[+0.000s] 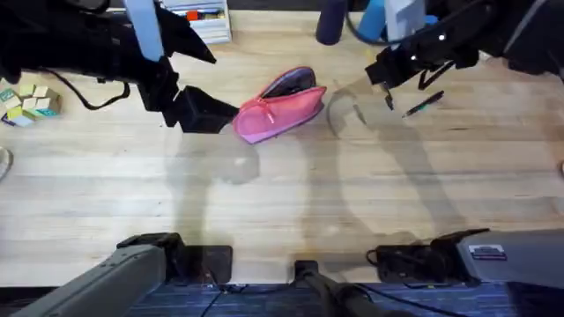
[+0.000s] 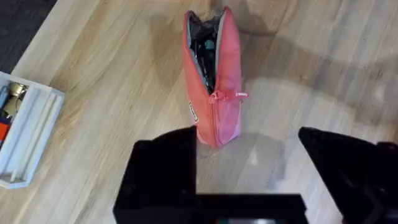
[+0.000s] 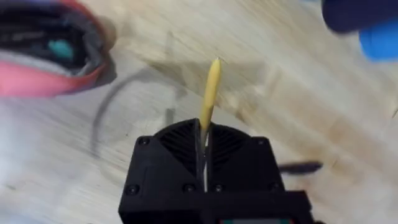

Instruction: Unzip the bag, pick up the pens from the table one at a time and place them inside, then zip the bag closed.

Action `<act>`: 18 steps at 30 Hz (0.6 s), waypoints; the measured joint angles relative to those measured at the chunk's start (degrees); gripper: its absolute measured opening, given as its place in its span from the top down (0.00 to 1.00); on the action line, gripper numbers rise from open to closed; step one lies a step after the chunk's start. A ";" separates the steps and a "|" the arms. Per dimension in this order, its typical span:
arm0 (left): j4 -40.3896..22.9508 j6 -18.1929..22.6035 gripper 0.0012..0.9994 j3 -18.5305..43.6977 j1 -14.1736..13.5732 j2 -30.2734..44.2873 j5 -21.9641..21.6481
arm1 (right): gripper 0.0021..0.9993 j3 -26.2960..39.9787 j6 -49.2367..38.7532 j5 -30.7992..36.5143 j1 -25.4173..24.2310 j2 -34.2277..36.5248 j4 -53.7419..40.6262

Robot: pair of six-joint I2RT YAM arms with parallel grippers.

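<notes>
The pink bag (image 1: 280, 113) lies on the table (image 1: 264, 202) with its zipper open along the far half, and dark things show inside it (image 2: 205, 50). My left gripper (image 1: 225, 113) is open high above the table, near the bag's closed near end (image 2: 214, 134). My right gripper (image 3: 204, 134) hovers to the right of the bag and is shut on the yellow-tan pen (image 3: 211, 93), which sticks out past the fingertips. The dark pen (image 1: 424, 105) lies on the table just right of that gripper (image 1: 388, 79).
A white tray (image 1: 207, 22) of markers stands at the back, left of the bag. Small wooden blocks (image 1: 26, 101) sit at the far left edge. Purple and blue objects (image 1: 352, 19) stand at the back by the right arm. A faint curved shadow (image 1: 348, 114) lies right of the bag.
</notes>
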 joint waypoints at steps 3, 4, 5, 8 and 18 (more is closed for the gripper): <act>0.00 0.00 0.01 0.00 0.00 0.00 0.00 | 0.97 0.00 -7.60 0.00 1.82 0.00 0.73; 0.00 0.00 0.01 0.00 0.00 0.00 0.00 | 0.97 0.00 -9.65 0.00 2.36 0.00 1.12; 0.00 0.00 0.01 0.00 0.00 0.00 0.00 | 0.97 0.00 -12.01 -0.01 2.96 0.00 1.91; 0.00 0.00 0.01 0.00 0.00 0.00 0.00 | 0.97 0.00 -16.69 -0.01 4.41 -0.02 5.47; -0.02 0.02 0.01 0.00 0.00 0.00 -0.28 | 0.97 0.00 -30.96 -4.33 7.58 0.00 11.06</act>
